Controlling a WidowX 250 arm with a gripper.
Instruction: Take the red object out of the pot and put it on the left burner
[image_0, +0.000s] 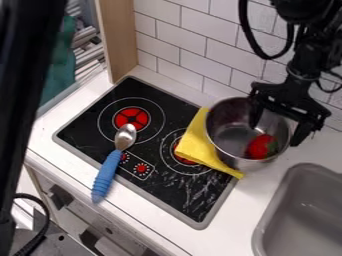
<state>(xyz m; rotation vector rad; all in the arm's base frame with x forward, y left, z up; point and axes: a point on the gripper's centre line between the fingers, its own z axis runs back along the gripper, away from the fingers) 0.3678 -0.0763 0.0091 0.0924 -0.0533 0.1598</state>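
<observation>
Black gripper (274, 134) hung over metal pot (223, 120), fingers spread apart. Strawberry (260, 146) lay inside pot. Yellow cloth (198, 141) lay against pot; blue-handled spoon (109, 171) rested across front edge of stovetop (179, 192).

The red object (262, 146), marked with green, lies low inside the open silvery metal pot (222, 122) at the cooktop's right side, while the left burner (131, 117) shows a red disc within pale rings.
</observation>
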